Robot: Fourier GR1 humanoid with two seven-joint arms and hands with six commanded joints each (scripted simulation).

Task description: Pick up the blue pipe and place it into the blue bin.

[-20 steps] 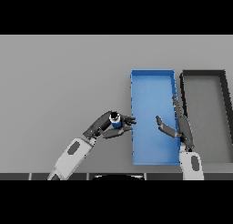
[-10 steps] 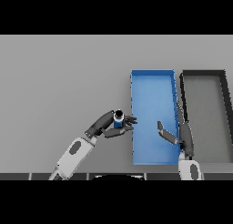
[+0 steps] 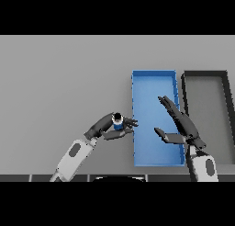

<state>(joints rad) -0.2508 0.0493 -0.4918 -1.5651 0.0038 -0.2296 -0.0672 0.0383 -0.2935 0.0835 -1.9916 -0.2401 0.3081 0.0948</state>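
My left hand (image 3: 114, 127) has its fingers curled round the blue pipe (image 3: 118, 124), just beside the blue bin's (image 3: 136, 128) left wall. My right hand (image 3: 180, 125) hovers over the bin, fingers straight and holding nothing. I worry the pipe clips that wall, or drops onto the bench (image 3: 59, 82) if released short.

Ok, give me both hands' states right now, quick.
Left hand: shut on the blue pipe, just left of the blue bin.
Right hand: open, fingers straight, holding nothing, over the bin.
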